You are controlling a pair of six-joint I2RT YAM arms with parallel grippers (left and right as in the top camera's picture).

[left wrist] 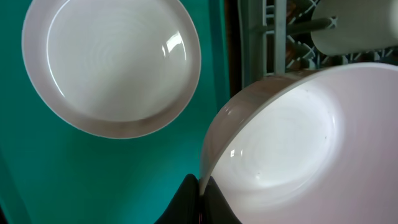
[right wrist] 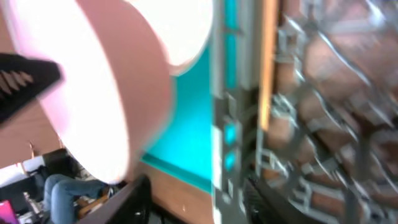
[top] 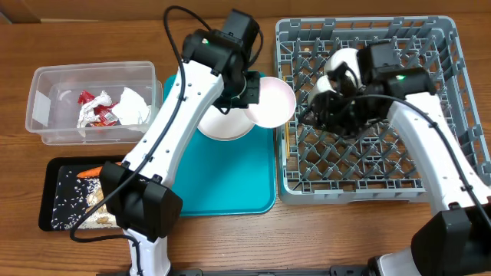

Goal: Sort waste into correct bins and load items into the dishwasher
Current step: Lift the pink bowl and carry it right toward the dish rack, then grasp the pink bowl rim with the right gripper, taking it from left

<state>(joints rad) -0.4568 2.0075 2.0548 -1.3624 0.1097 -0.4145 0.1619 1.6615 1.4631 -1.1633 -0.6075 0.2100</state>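
Note:
My left gripper (left wrist: pixel 200 198) is shut on the rim of a white bowl (left wrist: pixel 292 143), holding it tilted over the teal tray's right edge, beside the grey dish rack (top: pixel 430 188). In the overhead view this bowl (top: pixel 274 101) hangs just left of the rack wall. A wide white plate (top: pixel 224 125) lies on the teal tray (top: pixel 230 192) under the left arm. My right gripper (top: pixel 313 107) hovers above the rack with its fingers apart and nothing between them; the right wrist view is blurred. A white dish (top: pixel 344 61) stands in the rack behind it.
A clear tub (top: pixel 46 84) at the left holds a red wrapper (top: pixel 96 109) and white napkins (top: pixel 134 106). In front of it a black tray (top: pixel 47 207) holds a carrot (top: pixel 90 171) and crumbs (top: pixel 90 201).

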